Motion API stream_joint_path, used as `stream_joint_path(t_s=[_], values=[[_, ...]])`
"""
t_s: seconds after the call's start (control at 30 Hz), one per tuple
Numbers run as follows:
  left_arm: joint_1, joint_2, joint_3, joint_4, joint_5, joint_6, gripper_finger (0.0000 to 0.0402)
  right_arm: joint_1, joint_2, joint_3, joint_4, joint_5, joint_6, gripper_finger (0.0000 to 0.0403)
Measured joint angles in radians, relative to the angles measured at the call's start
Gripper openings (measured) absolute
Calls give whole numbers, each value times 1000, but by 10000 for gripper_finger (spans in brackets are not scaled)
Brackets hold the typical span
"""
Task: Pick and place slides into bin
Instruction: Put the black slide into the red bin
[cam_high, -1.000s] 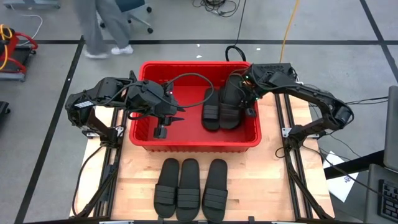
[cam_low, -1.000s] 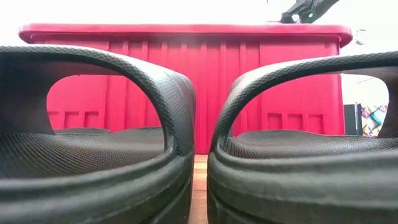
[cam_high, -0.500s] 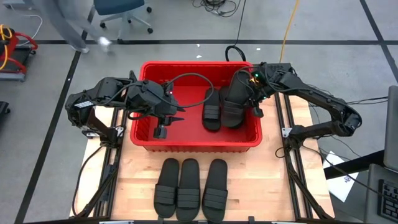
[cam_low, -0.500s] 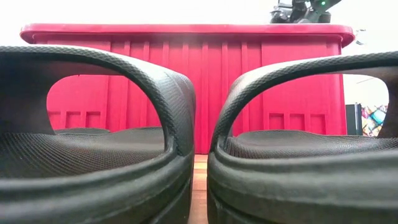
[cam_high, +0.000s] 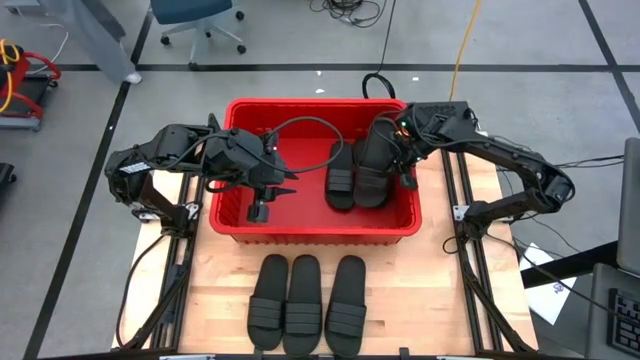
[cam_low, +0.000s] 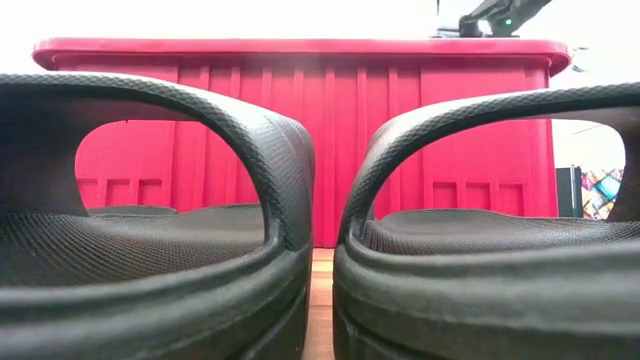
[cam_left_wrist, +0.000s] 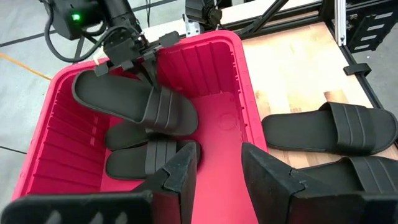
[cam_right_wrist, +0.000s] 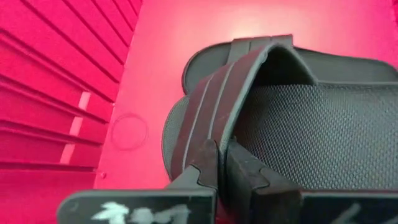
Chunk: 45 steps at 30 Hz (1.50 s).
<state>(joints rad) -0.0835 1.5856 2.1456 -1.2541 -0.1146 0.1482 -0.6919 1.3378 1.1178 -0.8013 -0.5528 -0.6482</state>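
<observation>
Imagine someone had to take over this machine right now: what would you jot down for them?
Right gripper: shut on a slide, low inside the red bin at its right end, not yet let go.
Left gripper: open, empty, over the bin's left half.
Done: two slides lie in the bin under the held one.
Left: release this slide, then bin the three slides on the table in front.

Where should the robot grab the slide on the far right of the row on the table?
Probably by the strap of the right slide: it arches above the sole, leaving room for a finger underneath. Come straight down from above, since another slide lies close beside it.
</observation>
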Motion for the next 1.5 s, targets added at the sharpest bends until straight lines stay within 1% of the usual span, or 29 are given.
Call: stream_joint_path(t_s=[0.23,1.5], values=[[0,0,0,0,0,0,124,2,-1,-43,16,-4,8,0],[0,0,0,0,0,1,124,1,-1,-45,24,2,-2,1]])
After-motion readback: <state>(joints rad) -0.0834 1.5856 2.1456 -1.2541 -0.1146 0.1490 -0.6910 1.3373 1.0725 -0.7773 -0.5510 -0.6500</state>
